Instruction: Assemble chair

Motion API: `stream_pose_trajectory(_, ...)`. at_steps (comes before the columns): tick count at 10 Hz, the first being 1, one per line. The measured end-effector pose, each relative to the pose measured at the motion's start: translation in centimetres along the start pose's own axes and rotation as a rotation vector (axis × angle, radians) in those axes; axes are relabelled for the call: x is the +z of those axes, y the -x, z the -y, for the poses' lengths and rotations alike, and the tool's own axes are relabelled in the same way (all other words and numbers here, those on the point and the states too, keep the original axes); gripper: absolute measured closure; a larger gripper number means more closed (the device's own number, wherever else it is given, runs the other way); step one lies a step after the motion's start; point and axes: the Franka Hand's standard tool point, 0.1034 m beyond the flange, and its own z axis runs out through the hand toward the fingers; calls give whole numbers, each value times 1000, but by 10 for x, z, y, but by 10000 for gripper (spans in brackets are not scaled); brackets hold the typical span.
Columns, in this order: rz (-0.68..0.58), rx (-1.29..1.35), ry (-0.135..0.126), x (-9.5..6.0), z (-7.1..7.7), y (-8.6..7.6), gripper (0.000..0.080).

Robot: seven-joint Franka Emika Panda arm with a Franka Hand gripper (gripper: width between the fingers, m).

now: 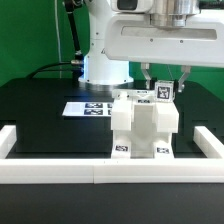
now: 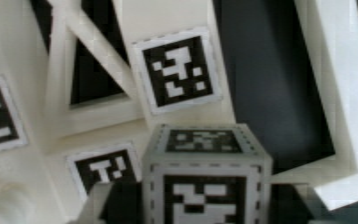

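**A:** At the centre of the worktop [image 1: 40,115], a shade toward 5 o'clock in the exterior view, stands the chair [image 1: 143,128]. It is a chunky white stack, only partly built. Where are the fingers?

**B:** At the chair's 1 o'clock, by its upper corner. The fingers [image 1: 150,80] are drawn narrow, one on each side of a small block [image 1: 163,92], so I take it as gripped.

**A:** Why hold it there?

**B:** My guess is that the block is a part meant to seat into the chair's top. It is held upright from above, which leaves its lower end free to go in. The wrist view shows it close in front of the chair's slatted pieces. Whether they touch, I cannot tell.

**A:** And why is the chair against the rail [image 1: 60,170]?

**B:** The rail runs along 6 o'clock and turns up both sides. It probably braces the chair so a push from above does not slide it.

**A:** Any writing or maker's name?

**B:** None that I can read. There are only square black-and-white tags [image 2: 176,75]: two low on the chair's front, one on the block facing us, and more in the wrist view. The marker board [image 1: 88,107] lies flat at the chair's 10 o'clock with a few more tags. They are patterns, not letters.
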Motion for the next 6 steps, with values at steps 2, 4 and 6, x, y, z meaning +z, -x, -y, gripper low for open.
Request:
stream_pose_trajectory(2, 9, 203, -13, 0, 0, 0, 511)
stream_pose_trajectory(4, 16, 403, -19, 1, 1, 1, 511)
stream_pose_trajectory(6, 20, 581, -21, 1, 1, 1, 511)
